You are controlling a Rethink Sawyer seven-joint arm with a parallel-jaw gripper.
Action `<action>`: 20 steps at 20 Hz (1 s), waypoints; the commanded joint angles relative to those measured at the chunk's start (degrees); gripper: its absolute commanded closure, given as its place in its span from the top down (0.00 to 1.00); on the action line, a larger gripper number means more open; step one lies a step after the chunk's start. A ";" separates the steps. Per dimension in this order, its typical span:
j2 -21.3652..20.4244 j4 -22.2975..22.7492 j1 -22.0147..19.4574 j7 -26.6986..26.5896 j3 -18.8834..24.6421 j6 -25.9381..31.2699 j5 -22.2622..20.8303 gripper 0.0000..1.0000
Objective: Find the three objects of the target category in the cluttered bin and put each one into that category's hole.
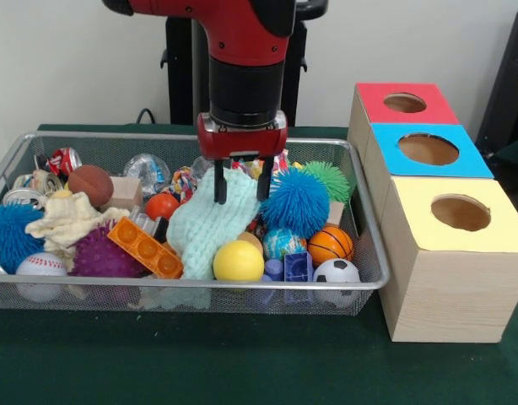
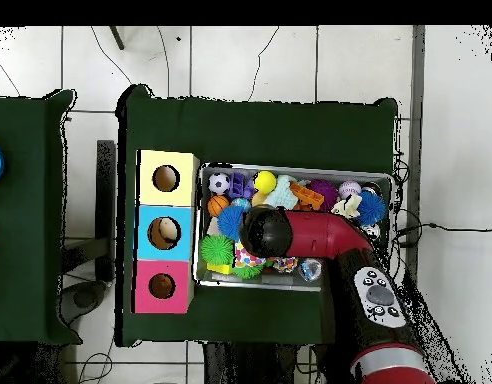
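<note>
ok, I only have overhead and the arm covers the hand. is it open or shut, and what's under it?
Observer: In the front view the hand is open, with nothing between its fingers.
Operator: What is it over?
Observer: A mint-green knitted cloth. The fingertips are down at its top edge. I cannot tell if they touch it.
Operator: Any plush showing near it?
Observer: No orange-tan plush shows from the front. A blue spiky ball sits right beside the cloth, inside the bin.
</note>
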 commanded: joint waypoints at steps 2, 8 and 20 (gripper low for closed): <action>7.05 -2.91 -0.28 4.52 1.17 -8.45 -4.80 1.00; 10.57 -3.11 0.62 6.11 0.53 -12.50 -5.51 1.00; 12.40 -4.55 4.24 7.08 -5.06 -8.88 -3.52 1.00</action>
